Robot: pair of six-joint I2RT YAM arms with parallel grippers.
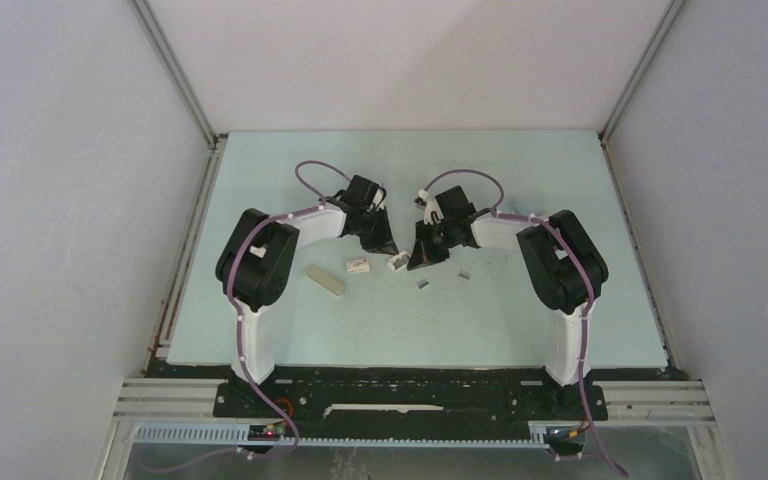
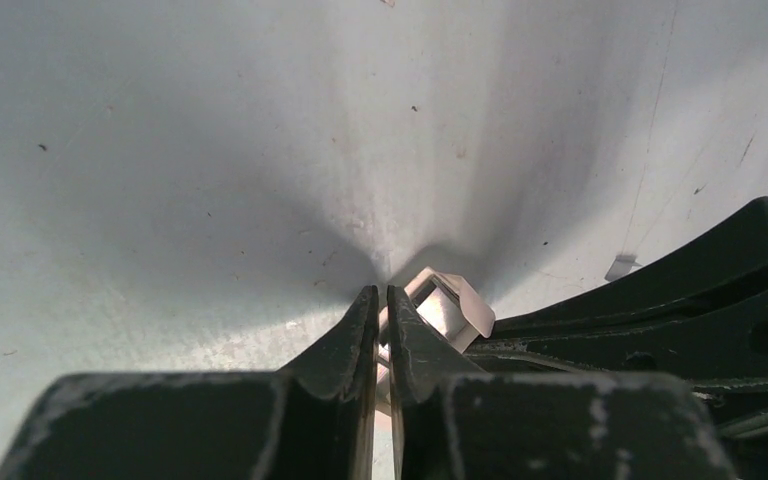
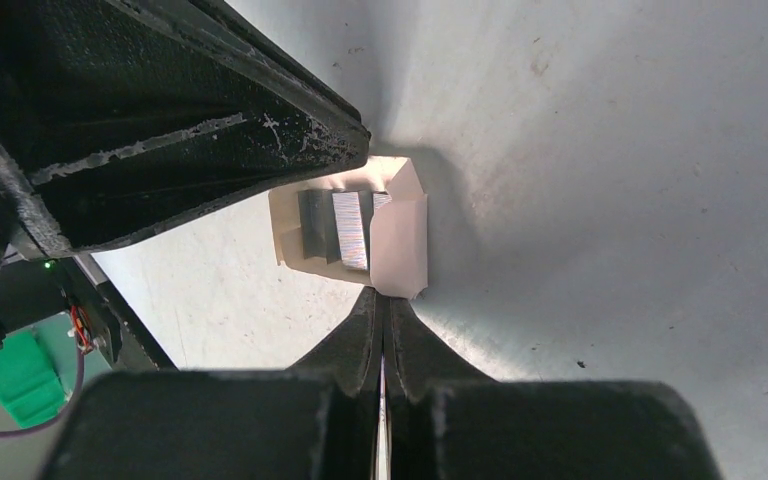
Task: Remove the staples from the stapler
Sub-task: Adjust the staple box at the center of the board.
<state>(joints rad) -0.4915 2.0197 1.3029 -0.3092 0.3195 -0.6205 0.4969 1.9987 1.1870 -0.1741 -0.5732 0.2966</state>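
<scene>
A small white box (image 1: 397,262) lies open between my two grippers, and both pinch it. My left gripper (image 2: 381,290) is shut on one thin wall of the box (image 2: 460,300). My right gripper (image 3: 384,295) is shut on the flap of the box (image 3: 400,245) from the opposite side. Silvery-grey staples (image 3: 348,228) lie inside it. Two loose staples (image 1: 423,284) (image 1: 465,272) rest on the table just right of the box. The cream stapler (image 1: 325,280) lies to the left, apart from both grippers (image 1: 388,246) (image 1: 422,262).
A second small white box (image 1: 357,265) sits between the stapler and the held box. In the left wrist view the right arm's black fingers (image 2: 710,300) crowd in from the right. In the right wrist view the left gripper's body (image 3: 160,120) fills the upper left.
</scene>
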